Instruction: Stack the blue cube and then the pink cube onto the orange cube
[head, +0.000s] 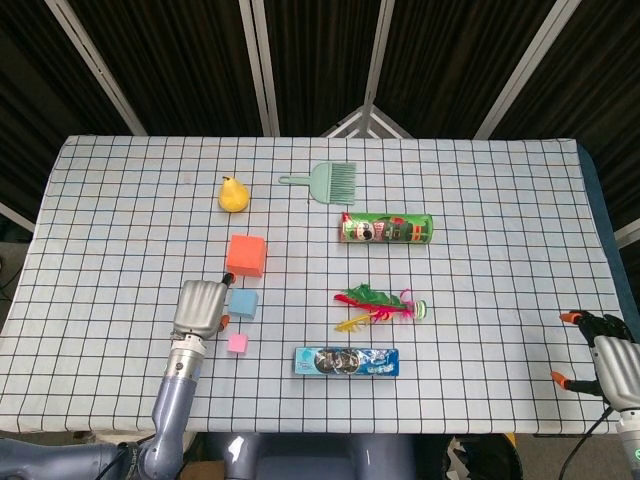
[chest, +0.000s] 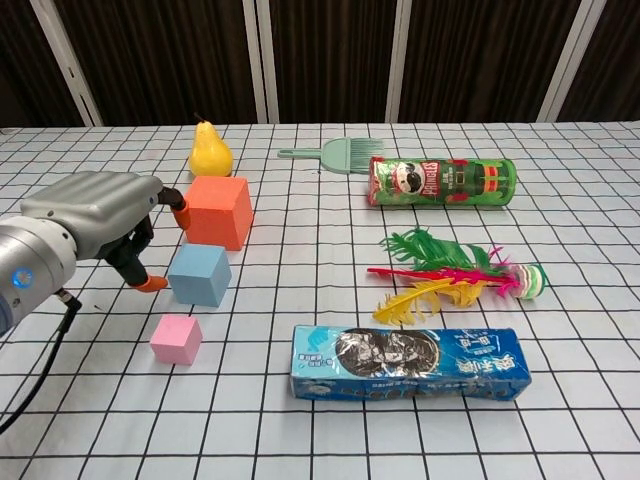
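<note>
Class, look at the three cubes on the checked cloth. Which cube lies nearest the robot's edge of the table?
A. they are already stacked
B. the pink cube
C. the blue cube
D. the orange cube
B: in the chest view the pink cube sits closest to the camera, with the blue cube behind it and the orange cube farthest back, all three apart on the cloth.

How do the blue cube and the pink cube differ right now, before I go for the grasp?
The blue cube is clearly larger than the pink cube. Blue lies just in front of the orange cube; pink lies nearer the table's front edge. The left hand is right beside blue, farther from pink. Both rest flat on the cloth, unstacked.
</note>
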